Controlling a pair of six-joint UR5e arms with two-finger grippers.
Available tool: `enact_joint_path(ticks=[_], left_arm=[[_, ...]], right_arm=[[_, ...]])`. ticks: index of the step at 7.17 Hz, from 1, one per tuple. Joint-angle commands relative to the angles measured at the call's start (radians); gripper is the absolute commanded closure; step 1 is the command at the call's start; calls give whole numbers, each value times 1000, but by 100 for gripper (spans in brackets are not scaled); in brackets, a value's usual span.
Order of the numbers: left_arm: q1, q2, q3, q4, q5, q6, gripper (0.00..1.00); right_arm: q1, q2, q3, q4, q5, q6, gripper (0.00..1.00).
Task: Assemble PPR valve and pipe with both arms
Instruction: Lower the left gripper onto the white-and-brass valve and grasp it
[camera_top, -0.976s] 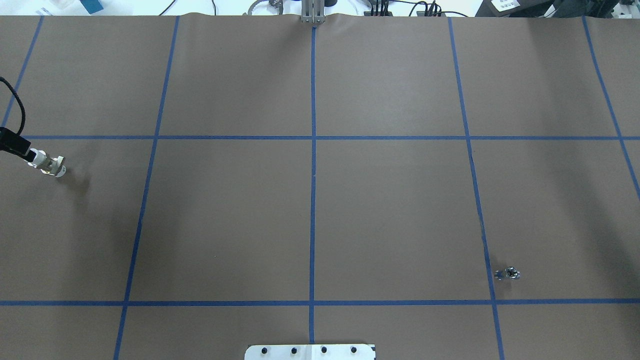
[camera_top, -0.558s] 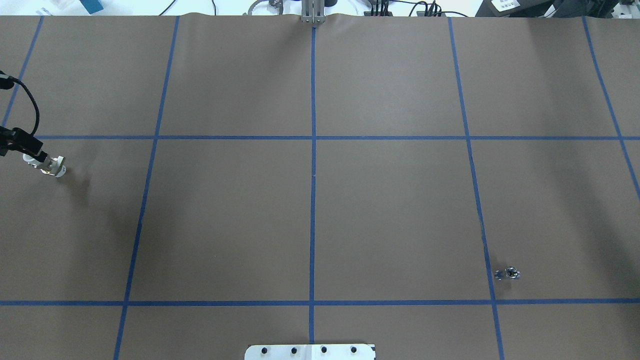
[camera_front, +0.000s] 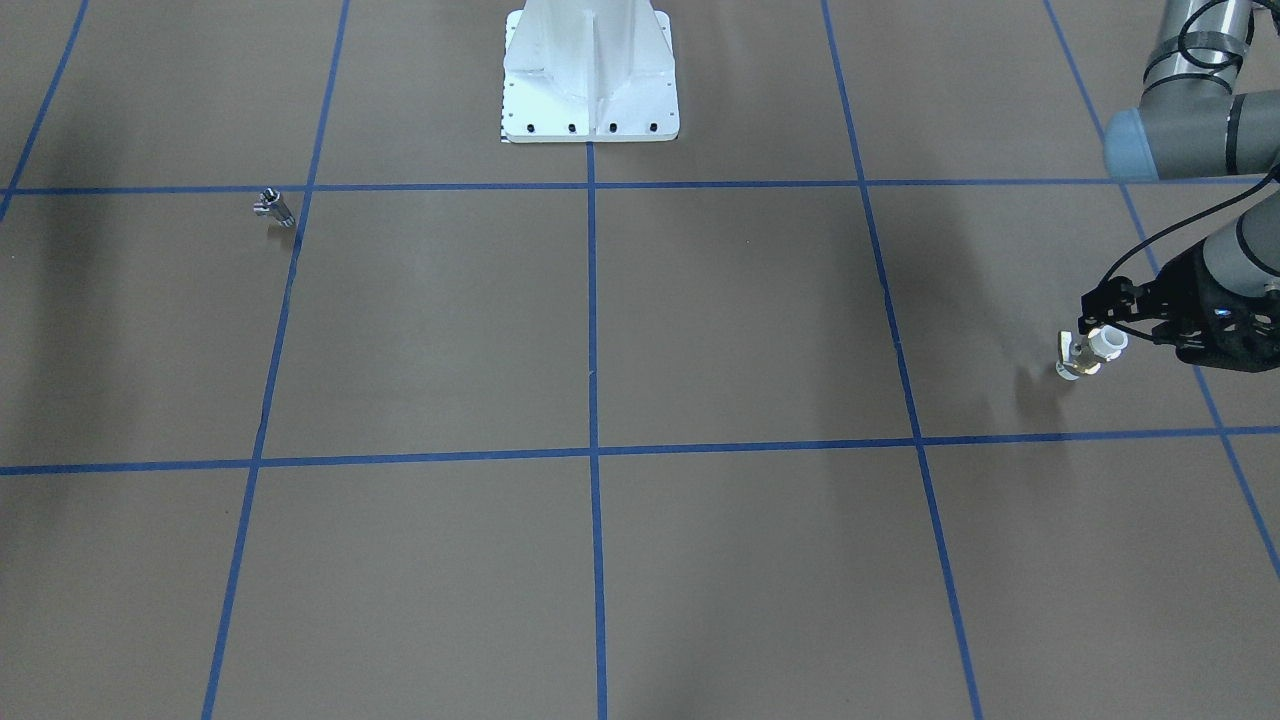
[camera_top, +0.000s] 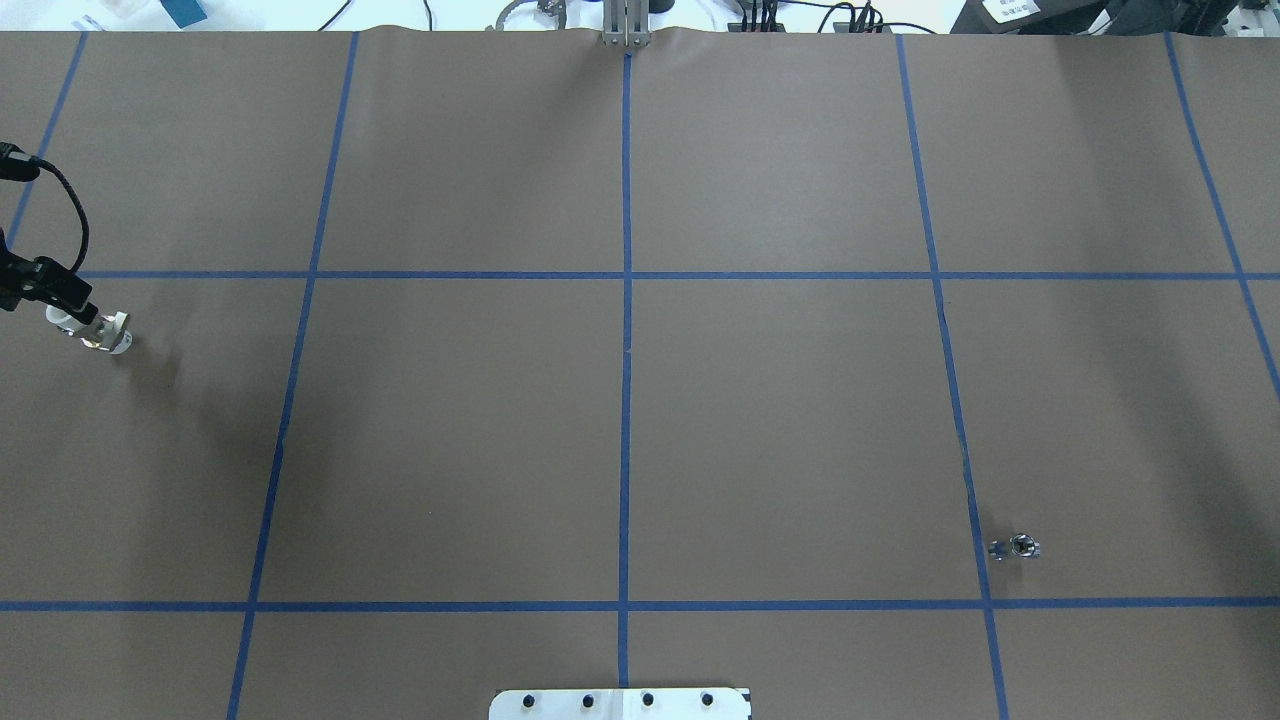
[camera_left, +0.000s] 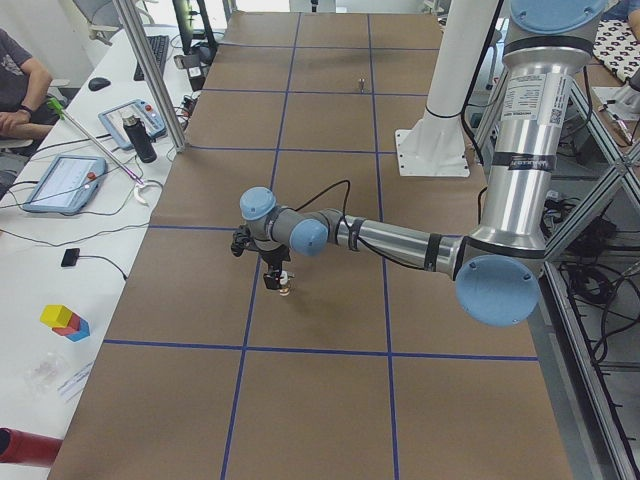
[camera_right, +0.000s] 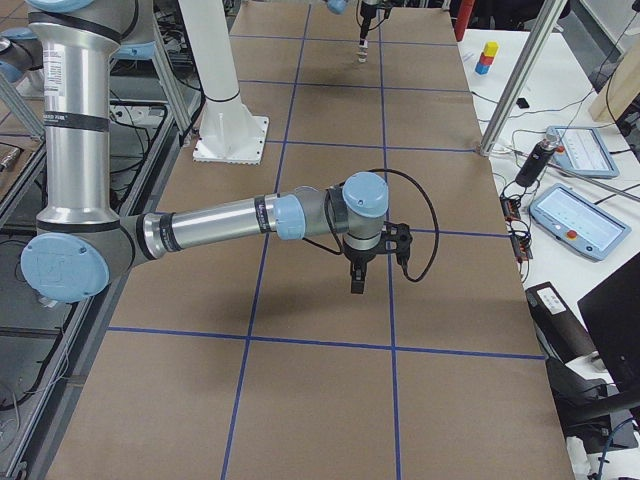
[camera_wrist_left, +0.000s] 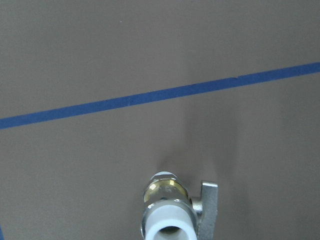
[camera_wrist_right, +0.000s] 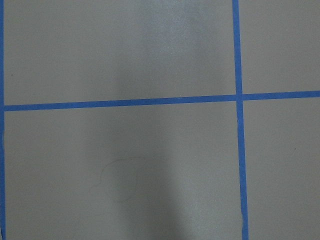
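The white and brass PPR valve (camera_top: 103, 337) stands on the brown table at the far left, its handle to one side. It also shows in the front view (camera_front: 1085, 354) and in the left wrist view (camera_wrist_left: 170, 210), low in the frame. My left gripper (camera_top: 62, 304) is open, its fingers just beside the valve's upper white end (camera_front: 1108, 342). The silver pipe (camera_top: 1015, 548) lies alone on the near right of the table (camera_front: 274, 206). My right gripper (camera_right: 354, 283) shows only in the right side view, hanging above the table; I cannot tell whether it is open.
The white base pedestal (camera_front: 590, 80) stands at the table's robot side. Blue tape lines (camera_top: 626, 300) grid the brown surface. Side benches hold tablets (camera_left: 62, 182), cables and coloured blocks (camera_left: 64, 321). A person (camera_left: 20, 75) sits at the left bench.
My left gripper has moved a little down beside the valve's upper end. The valve and the pipe have stayed in place.
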Motion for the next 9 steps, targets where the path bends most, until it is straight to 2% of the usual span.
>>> enact_joint_path(ticks=[1, 3, 5, 6, 7, 8, 9], left_arm=[[0, -14, 16, -1, 8, -1, 14], [2, -22, 26, -3, 6, 1, 19], [2, -22, 26, -1, 8, 1, 33], [2, -22, 27, -1, 6, -1, 46], [4, -22, 26, -1, 6, -2, 48], [2, -22, 26, 0, 6, -7, 62], [4, -22, 29, 5, 5, -10, 100]], right_arm=[[-1, 0, 0, 0, 0, -1, 0], [-1, 0, 0, 0, -2, 0, 0], [-1, 0, 0, 0, -2, -1, 0], [-1, 0, 0, 0, -2, -1, 0], [-1, 0, 0, 0, -2, -1, 0], [-1, 0, 0, 0, -2, -1, 0], [-1, 2, 0, 2, -2, -1, 0]])
